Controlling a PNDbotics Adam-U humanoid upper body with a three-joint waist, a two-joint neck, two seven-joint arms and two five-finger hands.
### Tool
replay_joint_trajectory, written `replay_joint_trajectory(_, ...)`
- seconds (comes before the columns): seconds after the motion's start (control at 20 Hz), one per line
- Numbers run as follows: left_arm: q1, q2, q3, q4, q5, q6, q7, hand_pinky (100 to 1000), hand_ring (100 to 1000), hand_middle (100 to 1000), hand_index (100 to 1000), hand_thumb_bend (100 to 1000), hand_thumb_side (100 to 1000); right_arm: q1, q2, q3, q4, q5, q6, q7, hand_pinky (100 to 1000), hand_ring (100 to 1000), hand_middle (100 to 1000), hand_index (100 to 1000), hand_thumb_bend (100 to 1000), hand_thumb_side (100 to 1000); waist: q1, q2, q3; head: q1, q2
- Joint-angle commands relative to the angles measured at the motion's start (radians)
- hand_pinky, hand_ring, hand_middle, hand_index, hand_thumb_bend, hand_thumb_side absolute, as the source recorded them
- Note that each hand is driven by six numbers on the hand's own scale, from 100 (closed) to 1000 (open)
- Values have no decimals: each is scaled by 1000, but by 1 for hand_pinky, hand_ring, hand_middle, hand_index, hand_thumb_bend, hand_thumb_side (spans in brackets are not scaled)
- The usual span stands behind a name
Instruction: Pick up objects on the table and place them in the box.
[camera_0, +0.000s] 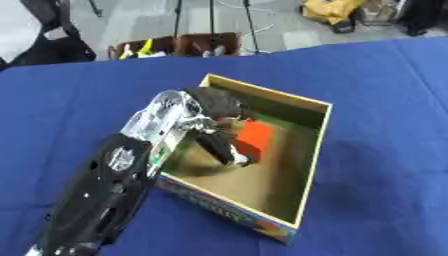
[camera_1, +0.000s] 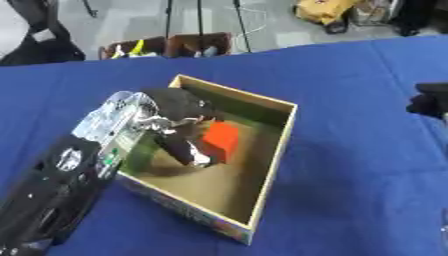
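A shallow cardboard box (camera_0: 316, 131) sits turned at an angle near the middle of the frame on a desk (camera_0: 385, 90) covered with blue cloth. Its walls are pale on top, its inside is brown with a green far wall, and the near outer side carries coloured print.

The robot's left arm comes in from the lower left of the frame and reaches over the box's left wall. The left hand (camera_0: 219, 107) hangs inside the box, its fingers (camera_0: 229, 150) curled downward beside an orange-red block (camera_0: 255, 138). The block is inside the box, near its middle, standing on or just above the brown floor; which of the two cannot be told. The fingers touch the block's left face, and they seem to close on it from that side, though the thumb's place is hidden behind the hand.

At the right edge of the right eye view a dark part of the right hand (camera_1: 430, 101) shows above the blue cloth, well apart from the box. Whether its fingers are apart or together cannot be told.
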Motion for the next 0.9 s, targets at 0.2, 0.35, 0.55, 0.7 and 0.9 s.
replay_joint_trajectory(0.2, -38, 38, 87, -126, 48, -44, -50, 520, 741, 794, 960, 161, 944, -3, -5, -6, -20, -7, 2, -9, 719, 602, 557, 706, 503, 1000, -19, -42, 15, -19, 16)
replay_joint_trajectory(0.35, -49, 48, 164, -205, 97, 5, -1, 416, 655, 699, 886, 100, 928, 5, -4, -12, -19, -6, 4, -17, 719, 602, 557, 706, 504, 1000, -25, -54, 32, -39, 30)
replay_joint_trajectory(0.55, -13, 56, 274, -315, 164, 72, 67, 246, 533, 559, 785, 100, 904, 9, -2, -16, -19, -6, 5, -24, 718, 602, 557, 706, 506, 1000, -32, -64, 48, -55, 42)
replay_joint_trajectory(0.7, 43, 51, 344, -393, 213, 121, 115, 186, 481, 494, 722, 100, 878, 10, -1, -20, -20, -5, 6, -29, 717, 601, 557, 705, 507, 1000, -38, -66, 58, -65, 44)
replay_joint_trajectory(0.9, 132, 34, 372, -503, 280, 188, 183, 162, 453, 447, 664, 100, 843, 7, 3, -24, -23, -6, 6, -37, 716, 600, 556, 704, 509, 1000, -50, -65, 72, -75, 44)
